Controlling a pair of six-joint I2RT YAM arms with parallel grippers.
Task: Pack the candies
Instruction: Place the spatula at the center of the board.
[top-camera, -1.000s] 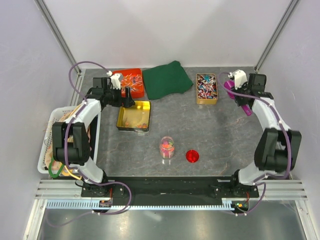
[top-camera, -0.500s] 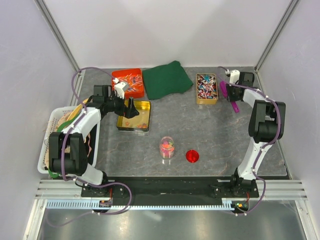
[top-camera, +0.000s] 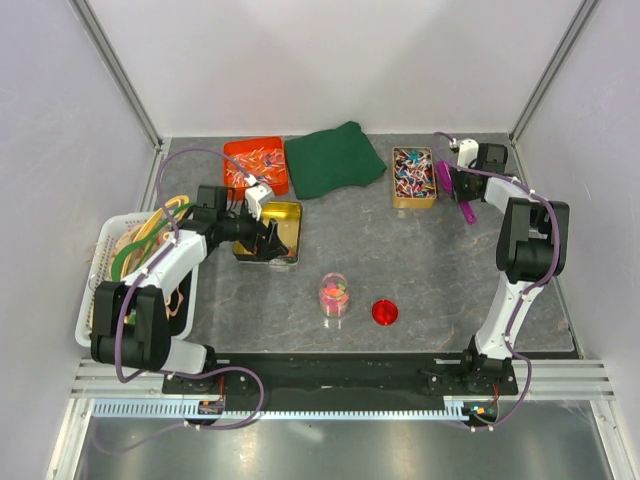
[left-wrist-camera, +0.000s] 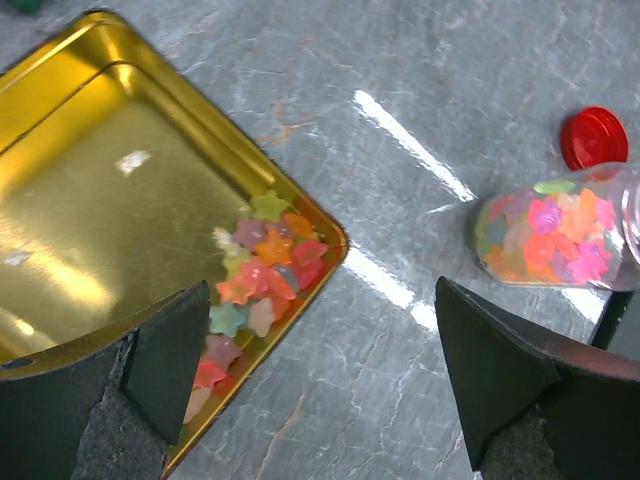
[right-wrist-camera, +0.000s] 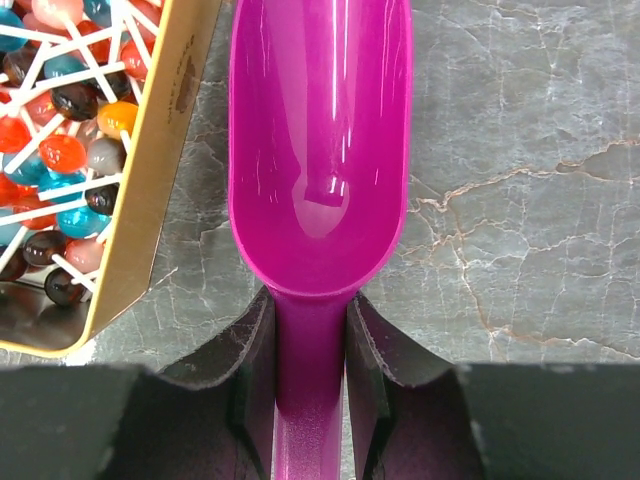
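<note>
We see the left gripper (left-wrist-camera: 320, 340) spread wide and empty over a corner of the gold tin (left-wrist-camera: 90, 190), where the candies (left-wrist-camera: 258, 280) cluster; more sit in the clear jar (left-wrist-camera: 545, 235) nearby; the right gripper (right-wrist-camera: 310, 350) clasps the magenta scoop (right-wrist-camera: 320, 130) by its handle.

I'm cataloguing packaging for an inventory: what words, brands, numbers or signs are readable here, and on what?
No readable text in any view.
Gold tin beside the purple scoop: a small dark mark on its side wall, too blurred to read.
Purple scoop, red lid, clear jar: no lettering shows.
</note>
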